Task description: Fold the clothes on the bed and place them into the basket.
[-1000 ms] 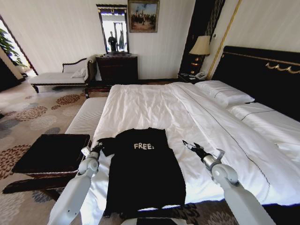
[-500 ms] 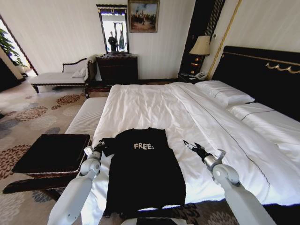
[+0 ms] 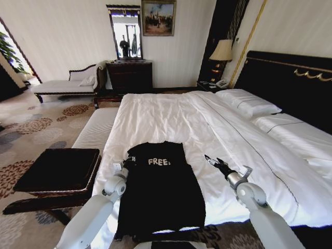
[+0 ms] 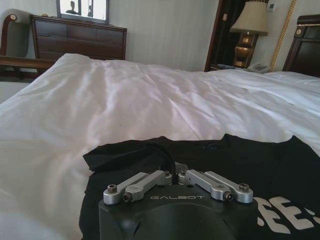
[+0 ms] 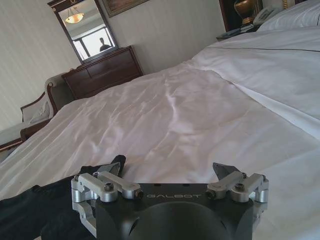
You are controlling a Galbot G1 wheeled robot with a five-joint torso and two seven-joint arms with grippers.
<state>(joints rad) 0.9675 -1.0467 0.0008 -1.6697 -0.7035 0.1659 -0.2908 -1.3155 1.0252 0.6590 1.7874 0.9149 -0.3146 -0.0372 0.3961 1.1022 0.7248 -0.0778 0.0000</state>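
both grippers low over bed (image 3: 171, 111); left gripper (image 3: 127, 162) clamps t-shirt (image 3: 161, 192).

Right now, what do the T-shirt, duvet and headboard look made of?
T-shirt: soft matte black knit, probably cotton; it lies limp and creased, with white printed lettering. Duvet: smooth white woven fabric with a slight sheen and fine wrinkles, likely cotton. Headboard: hard, dark, glossy panel with gold trim; looks like lacquered wood, though padding can't be ruled out.

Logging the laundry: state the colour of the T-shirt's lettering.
White, on the black T-shirt; clearest in the head view.
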